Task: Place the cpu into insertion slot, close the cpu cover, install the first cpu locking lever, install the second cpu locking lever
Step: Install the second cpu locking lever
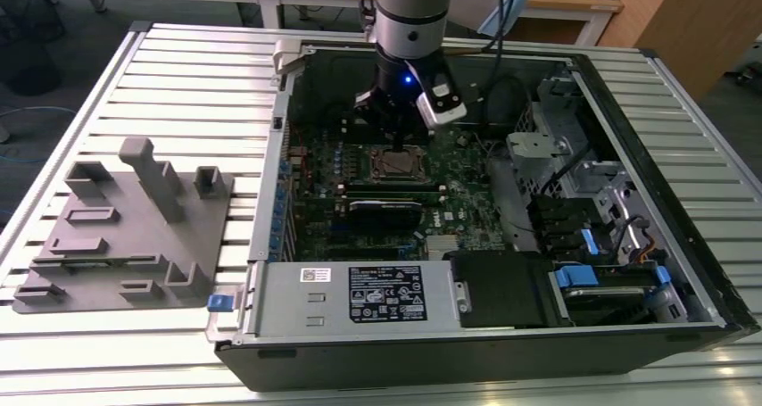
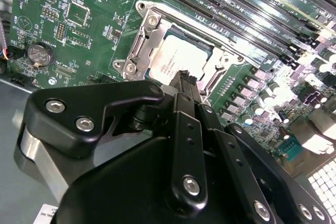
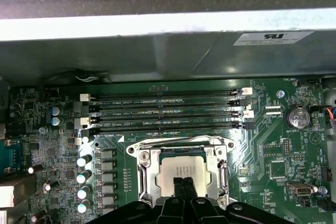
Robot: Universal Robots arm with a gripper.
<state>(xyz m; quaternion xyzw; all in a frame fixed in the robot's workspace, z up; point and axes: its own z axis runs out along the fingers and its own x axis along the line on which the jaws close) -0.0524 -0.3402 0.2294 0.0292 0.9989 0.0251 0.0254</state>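
The cpu (image 3: 181, 171) lies flat in the insertion slot (image 1: 397, 165), its silver-grey face showing through the window of the cpu cover (image 3: 144, 174). The silvery cover frame lies down over the socket on the green board. In both wrist views my gripper (image 3: 183, 184) hangs at the chip, its two black fingertips pressed together with nothing between them. In the second wrist view the gripper (image 2: 184, 77) hides part of the cpu (image 2: 176, 56) and of the cover (image 2: 137, 51). In the exterior view the gripper (image 1: 399, 145) reaches down into the open computer case.
Long black memory slots (image 3: 163, 111) run beside the socket. A coin battery (image 3: 297, 116) sits on the board. The power supply (image 1: 357, 294), drive cages (image 1: 595, 201) and cables crowd the case. A grey fixture tray (image 1: 120, 236) rests on the table at the exterior view's left.
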